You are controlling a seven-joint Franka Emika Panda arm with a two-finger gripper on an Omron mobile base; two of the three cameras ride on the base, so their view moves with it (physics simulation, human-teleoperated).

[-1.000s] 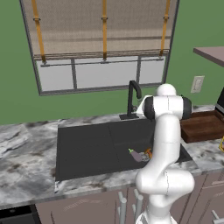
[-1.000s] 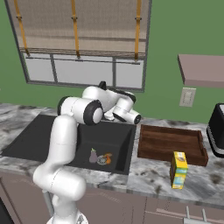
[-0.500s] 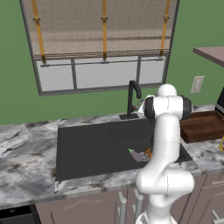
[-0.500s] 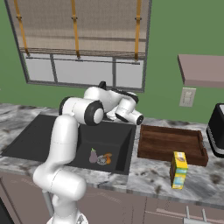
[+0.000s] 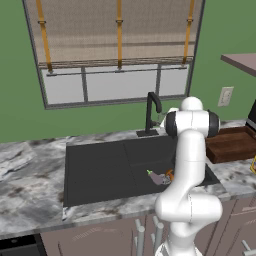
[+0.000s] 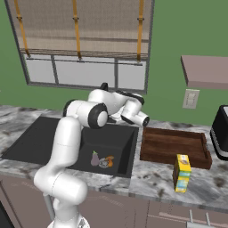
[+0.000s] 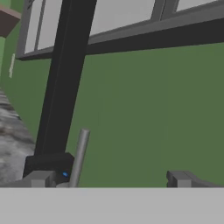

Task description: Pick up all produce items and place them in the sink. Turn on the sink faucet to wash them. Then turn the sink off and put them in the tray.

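Note:
The two produce items lie together on the floor of the black sink [image 5: 100, 170] at its front right: the purple one [image 5: 157, 178] [image 6: 94, 159] and the orange one [image 5: 170, 175] [image 6: 109, 161]. The slim black faucet [image 5: 150, 112] [image 7: 65, 78] stands behind the basin. My gripper [image 7: 109, 179] is open right at the faucet's base. A thin grey lever [image 7: 78, 155] rises between the fingertips, close to the left one [image 7: 40, 178]. The brown wooden tray [image 6: 173, 147] [image 5: 232, 144] rests on the counter right of the sink and holds nothing.
A yellow carton [image 6: 181, 173] stands on the marble counter [image 6: 156, 178] in front of the tray. A dark appliance [image 6: 221, 132] sits at the far right under a wall shelf [image 6: 205, 71]. The window and green wall rise close behind the faucet.
In the right base view the wrist has eased slightly to the right beside the faucet. The produce in the sink has not moved.

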